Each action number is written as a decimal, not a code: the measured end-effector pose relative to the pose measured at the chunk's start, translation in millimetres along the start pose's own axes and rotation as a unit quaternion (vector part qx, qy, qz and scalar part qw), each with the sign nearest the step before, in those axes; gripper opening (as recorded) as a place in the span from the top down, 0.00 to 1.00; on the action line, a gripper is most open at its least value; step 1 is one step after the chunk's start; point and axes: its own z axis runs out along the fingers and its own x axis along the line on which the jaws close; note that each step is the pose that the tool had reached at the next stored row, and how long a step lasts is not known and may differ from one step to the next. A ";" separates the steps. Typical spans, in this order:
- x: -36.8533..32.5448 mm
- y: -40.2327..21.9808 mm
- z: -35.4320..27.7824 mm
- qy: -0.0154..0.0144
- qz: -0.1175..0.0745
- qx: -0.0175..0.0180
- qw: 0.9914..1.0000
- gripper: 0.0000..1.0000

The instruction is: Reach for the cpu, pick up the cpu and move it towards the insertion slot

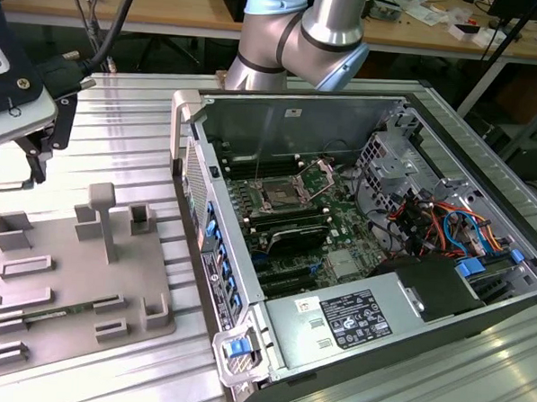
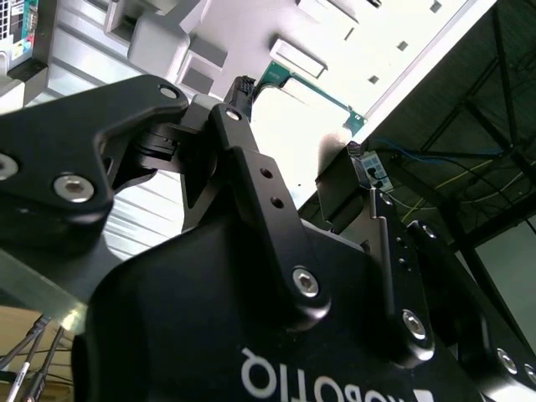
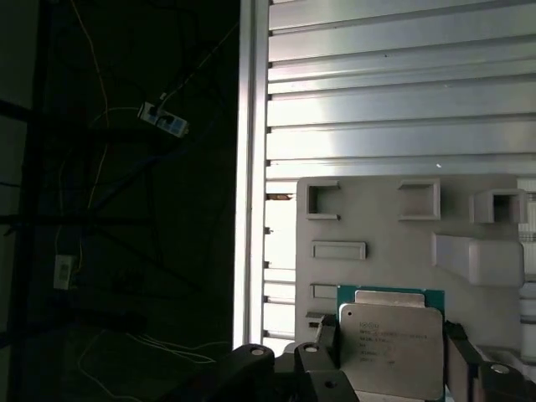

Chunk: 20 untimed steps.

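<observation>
First wrist view: hand (image 3: 387, 368) clamps cpu (image 3: 391, 339) edges over grey tray (image 3: 377, 226).

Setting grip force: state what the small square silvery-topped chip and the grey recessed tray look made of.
The small square silvery-topped chip: metal lid by its dull sheen, on a green circuit-board rim. The grey recessed tray: probably plastic, matte and uniform, with moulded raised blocks.

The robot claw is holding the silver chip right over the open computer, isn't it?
Not quite. The gripper does hold the cpu, but over the grey tray, not over the open computer case. The first wrist view shows the tray right behind the chip.
</observation>
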 end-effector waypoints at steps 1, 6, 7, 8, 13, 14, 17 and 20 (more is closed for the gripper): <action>-0.2 0.0 0.0 0.000 0.000 0.000 1.000 0.45; -2.9 -0.1 0.0 0.000 0.000 0.000 1.000 0.45; -3.5 -0.1 0.0 0.000 0.000 0.000 1.000 0.45; -4.0 0.0 0.0 0.000 0.000 0.000 1.000 0.45; -6.4 -0.1 0.0 0.000 0.000 0.000 1.000 0.45; -6.8 -0.1 -0.1 0.000 0.000 0.000 1.000 0.45; -8.0 -0.1 -0.1 0.000 0.000 0.000 1.000 0.45; -9.1 -0.1 -0.1 0.000 0.000 0.000 1.000 0.45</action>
